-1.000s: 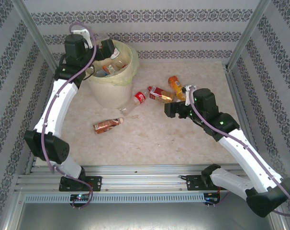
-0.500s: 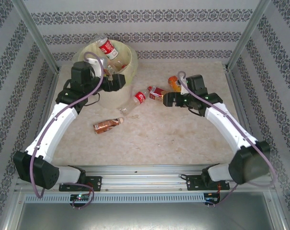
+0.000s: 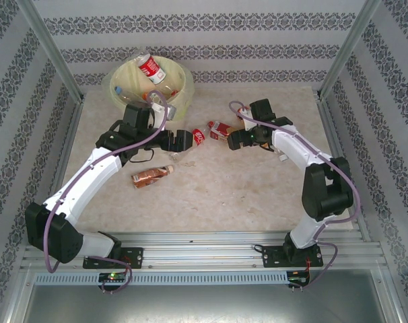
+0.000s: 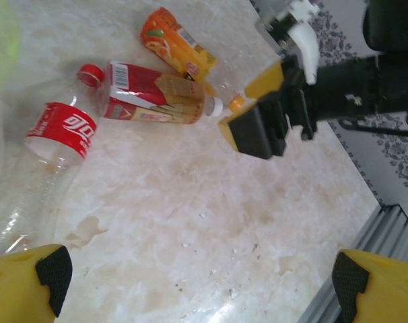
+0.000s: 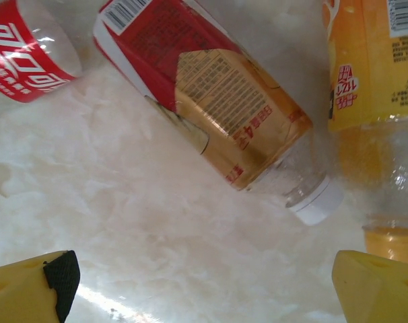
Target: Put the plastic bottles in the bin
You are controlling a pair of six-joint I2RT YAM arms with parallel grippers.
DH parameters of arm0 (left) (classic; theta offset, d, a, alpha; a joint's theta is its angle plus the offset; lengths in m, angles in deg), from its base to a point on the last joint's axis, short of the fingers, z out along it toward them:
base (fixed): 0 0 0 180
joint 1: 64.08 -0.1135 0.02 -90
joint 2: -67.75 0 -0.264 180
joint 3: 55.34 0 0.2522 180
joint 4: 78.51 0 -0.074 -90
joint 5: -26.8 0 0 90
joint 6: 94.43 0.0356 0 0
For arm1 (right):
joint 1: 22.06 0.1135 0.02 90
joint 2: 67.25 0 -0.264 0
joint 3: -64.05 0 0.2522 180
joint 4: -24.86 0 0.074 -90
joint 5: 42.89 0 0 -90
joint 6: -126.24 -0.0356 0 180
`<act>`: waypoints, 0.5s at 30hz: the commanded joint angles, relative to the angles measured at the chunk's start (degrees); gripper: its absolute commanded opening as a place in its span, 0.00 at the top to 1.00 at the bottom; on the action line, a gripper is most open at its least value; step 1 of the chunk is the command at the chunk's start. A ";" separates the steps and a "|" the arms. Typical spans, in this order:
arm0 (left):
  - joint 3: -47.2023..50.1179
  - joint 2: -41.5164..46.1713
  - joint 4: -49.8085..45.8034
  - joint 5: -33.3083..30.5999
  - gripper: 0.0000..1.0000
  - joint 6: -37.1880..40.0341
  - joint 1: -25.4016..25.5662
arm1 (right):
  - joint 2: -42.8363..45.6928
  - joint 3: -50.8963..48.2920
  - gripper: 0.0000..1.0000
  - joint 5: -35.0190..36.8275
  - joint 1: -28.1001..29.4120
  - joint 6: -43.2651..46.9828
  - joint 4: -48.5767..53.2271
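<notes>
The cream bin (image 3: 184,84) stands at the far left with a red-labelled cola bottle (image 3: 151,68) lying inside. On the table lie a clear cola bottle (image 3: 198,136) (image 4: 61,128) (image 5: 25,37), a red-and-gold bottle (image 3: 221,130) (image 4: 150,101) (image 5: 211,87) and an orange bottle (image 4: 177,47) (image 5: 372,67). A brown-labelled bottle (image 3: 150,176) lies apart, nearer the front. My left gripper (image 3: 188,141) (image 4: 197,282) hovers open just left of the cola bottle. My right gripper (image 3: 232,140) (image 4: 258,128) (image 5: 204,289) is open, low beside the red-and-gold bottle's white cap.
Metal frame posts (image 3: 52,50) and patterned walls (image 3: 204,27) close in the table on three sides. A rail (image 3: 204,239) runs along the near edge. Small wet patches (image 4: 83,232) mark the marble top (image 3: 211,195).
My left gripper has left the bin and swung down toward the cola bottle; a cola bottle now lies in the bin. My right gripper moved down toward the red-and-gold bottle.
</notes>
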 commanded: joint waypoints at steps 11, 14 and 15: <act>4.82 1.89 8.45 4.83 0.00 -4.97 3.45 | -11.83 9.80 0.04 0.24 -2.17 9.66 4.88; 5.27 1.90 9.33 4.83 0.00 -5.73 3.90 | -13.28 10.42 0.04 0.05 -2.13 9.75 4.84; 5.46 1.88 9.57 4.85 0.00 -5.95 4.00 | -13.56 10.43 0.04 0.13 -2.10 9.74 4.79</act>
